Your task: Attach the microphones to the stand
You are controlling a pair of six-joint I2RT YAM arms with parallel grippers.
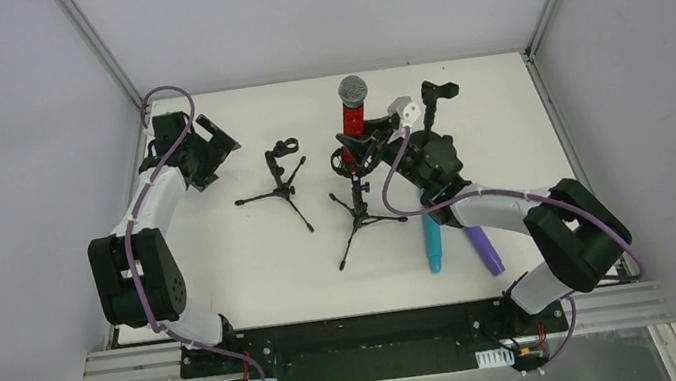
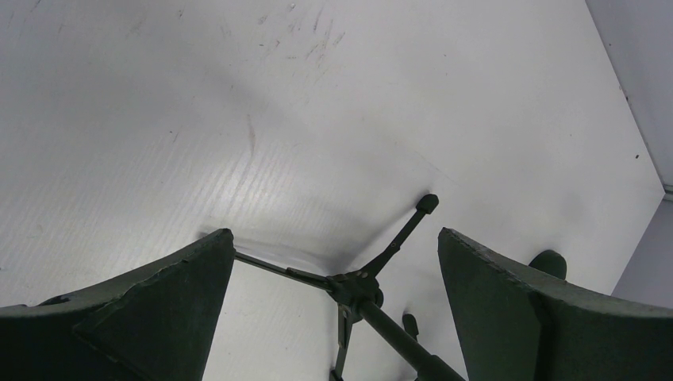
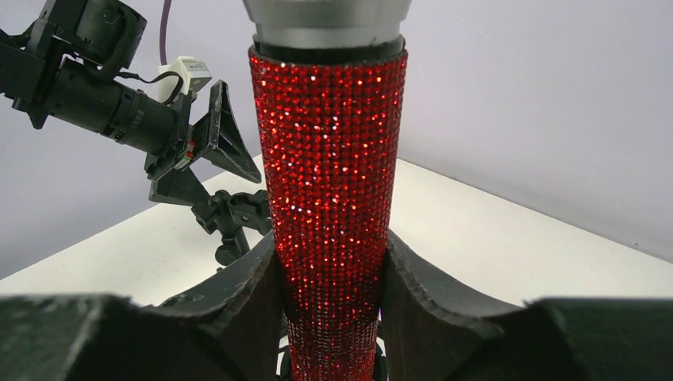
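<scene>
My right gripper (image 3: 329,266) clamps the red rhinestone microphone with the silver mesh head (image 3: 329,143), long axis upright, right over the middle black tripod stand (image 1: 357,203) toward the white worktop's (image 1: 255,274) far edge. My left gripper (image 2: 333,270) hangs wide open by the far left corner. The cyan microphone (image 1: 434,245) and purple microphone (image 1: 485,251) lie flat near the right edge.

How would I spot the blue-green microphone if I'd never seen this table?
On the white table, look toward the near edge, under the right arm, where two microphones lie side by side. The cyan microphone is the left one; its neighbour is the purple microphone, and the red microphone stands upright farther back.
</scene>
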